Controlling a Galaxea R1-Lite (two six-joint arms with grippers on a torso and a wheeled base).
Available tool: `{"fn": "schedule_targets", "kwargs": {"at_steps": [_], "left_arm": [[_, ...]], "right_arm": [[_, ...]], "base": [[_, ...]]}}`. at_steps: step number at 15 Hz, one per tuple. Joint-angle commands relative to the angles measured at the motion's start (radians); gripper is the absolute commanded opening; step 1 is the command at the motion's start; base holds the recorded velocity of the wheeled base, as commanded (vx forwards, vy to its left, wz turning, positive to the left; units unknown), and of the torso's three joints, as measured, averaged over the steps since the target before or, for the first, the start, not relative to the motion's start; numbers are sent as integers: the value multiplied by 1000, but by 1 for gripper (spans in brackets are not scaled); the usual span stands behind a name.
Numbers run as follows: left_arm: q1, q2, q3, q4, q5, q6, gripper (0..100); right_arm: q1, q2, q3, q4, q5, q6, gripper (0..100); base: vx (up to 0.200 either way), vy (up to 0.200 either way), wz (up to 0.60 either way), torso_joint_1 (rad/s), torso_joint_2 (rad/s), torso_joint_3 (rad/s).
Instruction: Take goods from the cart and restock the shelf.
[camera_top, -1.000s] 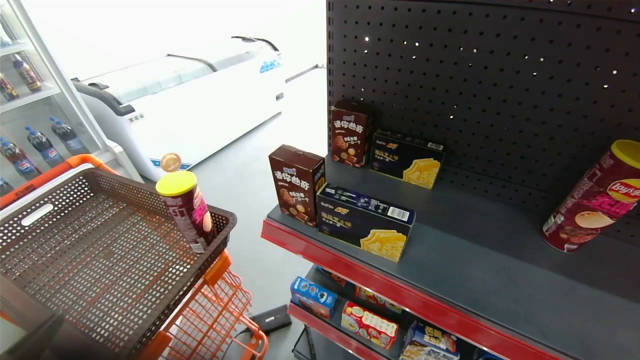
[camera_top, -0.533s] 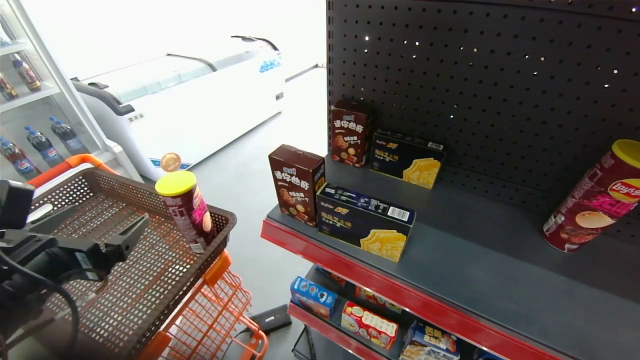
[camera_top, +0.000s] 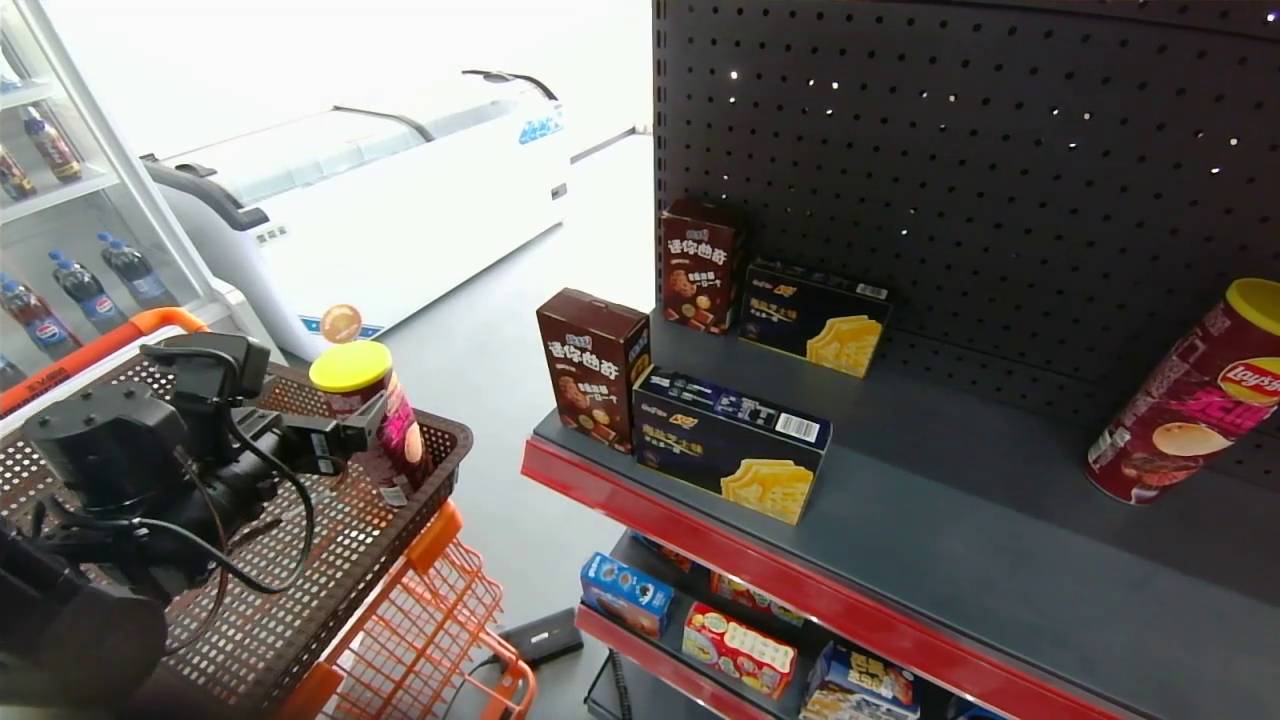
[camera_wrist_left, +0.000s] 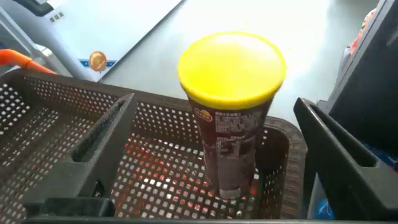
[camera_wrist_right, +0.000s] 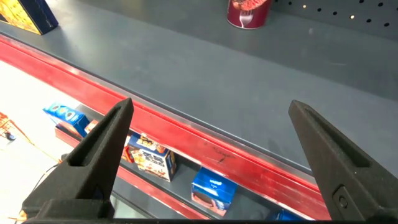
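Currently spread wide around the chip can (camera_wrist_left: 231, 124): left gripper (camera_wrist_left: 214, 106), one finger on each side, contact not determinable, nothing gripped. Can position: upright, yellow lid up, in the basket (camera_top: 450, 440) corner nearest the shelf (camera_top: 950, 520). Likewise spread wide and holding nothing: right gripper (camera_wrist_right: 211, 109), above the shelf's red front edge. Near the shelf's back edge, right side: second can (camera_top: 1185, 400).

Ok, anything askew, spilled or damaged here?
Nothing clearly stands out. The chip can in the cart stands upright and the boxes on the shelf sit squarely. The shelved chip can looks slanted, possibly only from camera angle.
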Motion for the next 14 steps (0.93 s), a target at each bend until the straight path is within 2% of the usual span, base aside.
{"fn": "schedule_targets", "kwargs": {"at_steps": [1, 4, 11, 14], "left_arm": [[8, 125, -51, -24, -1, -1, 100], [4, 192, -56, -87, -1, -10, 100], [5, 293, -143, -101, -2, -10, 100], [4, 349, -214, -112, -4, -12, 100]], "right_arm": [[0, 1, 0, 0, 0, -1, 100], [0, 1, 0, 0, 0, -1, 100], [0, 1, 0, 0, 0, -1, 100], [0, 1, 0, 0, 0, -1, 100]], "base": [[0, 0, 0, 0, 0, 0], [0, 0, 0, 0, 0, 0], [0, 0, 0, 0, 0, 0], [0, 0, 0, 0, 0, 0]]}}
